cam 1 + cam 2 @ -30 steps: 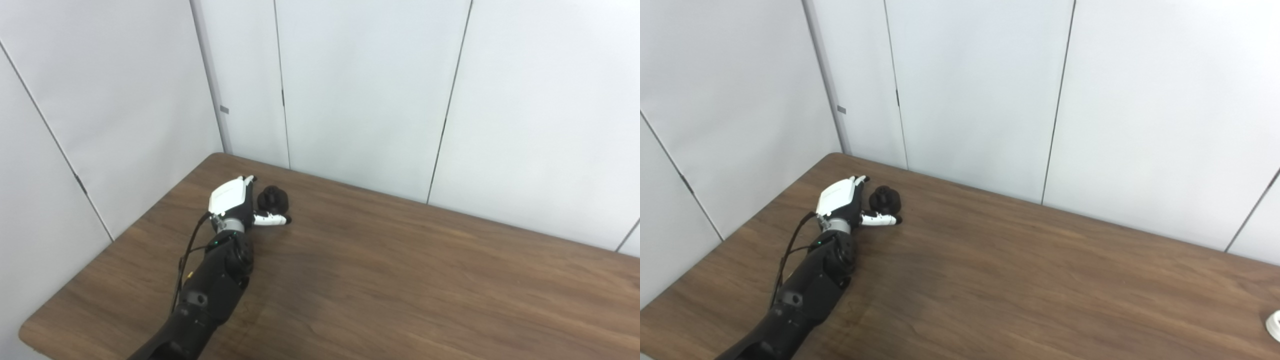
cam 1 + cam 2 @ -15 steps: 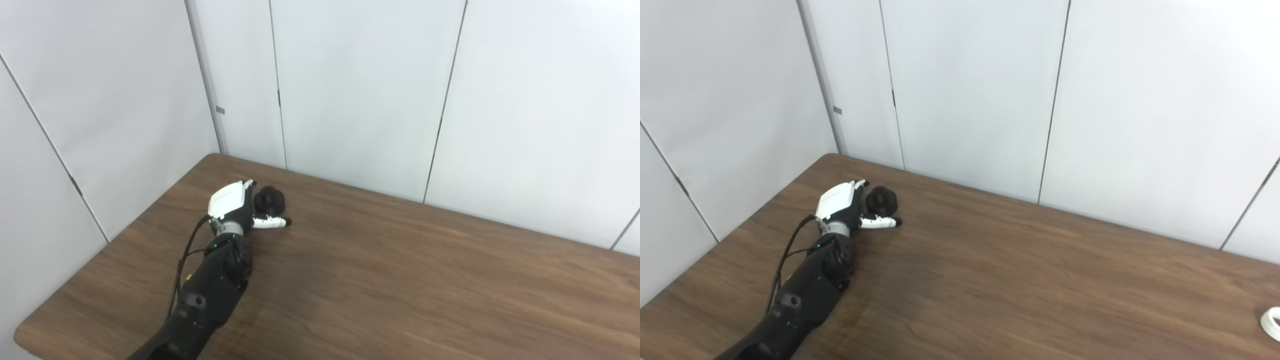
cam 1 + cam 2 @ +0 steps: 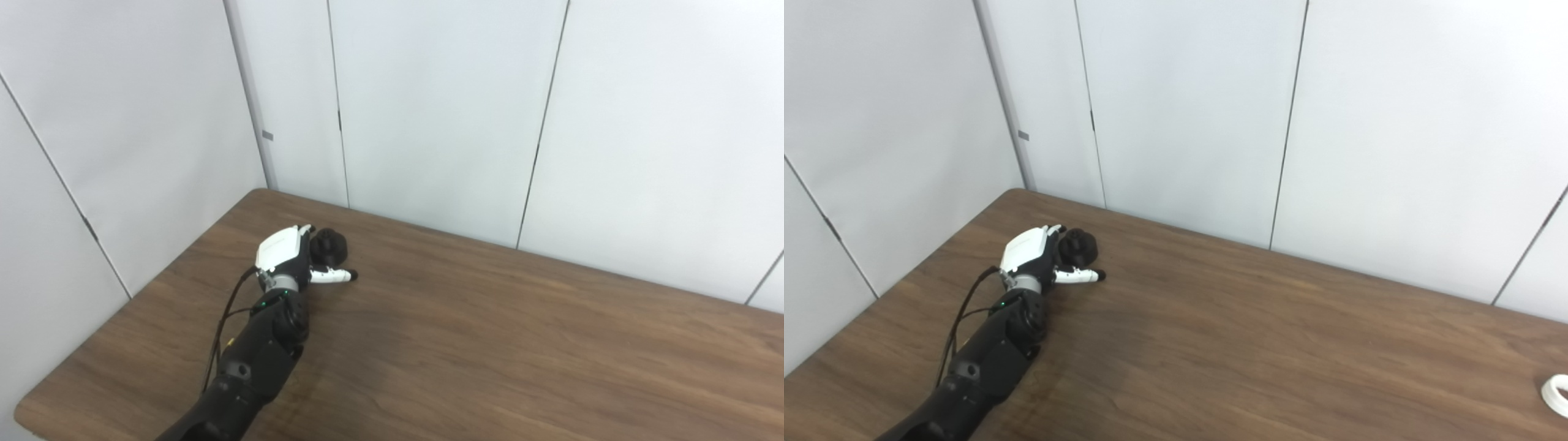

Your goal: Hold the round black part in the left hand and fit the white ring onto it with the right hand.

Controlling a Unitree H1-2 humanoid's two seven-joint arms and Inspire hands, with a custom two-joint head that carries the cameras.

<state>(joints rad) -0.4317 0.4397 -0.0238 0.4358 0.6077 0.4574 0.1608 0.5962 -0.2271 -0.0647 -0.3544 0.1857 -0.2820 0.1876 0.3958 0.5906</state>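
One left hand (image 3: pixel 288 254) cups the round black plastic part (image 3: pixel 329 247) on the brown wooden surface (image 3: pixel 490 343), fingers apart; no writing is readable.

A dark brown wood-grain table (image 3: pixel 490 343) set in a corner of plain white panelled walls (image 3: pixel 441 110).

The table has a rounded far corner tucked into the angle where the left wall meets the back wall. Thin dark vertical seams split the walls into wide panels, and a small grey tag (image 3: pixel 267 135) sits on the pale corner post. The light is even and soft, with a faint sheen on the tabletop.
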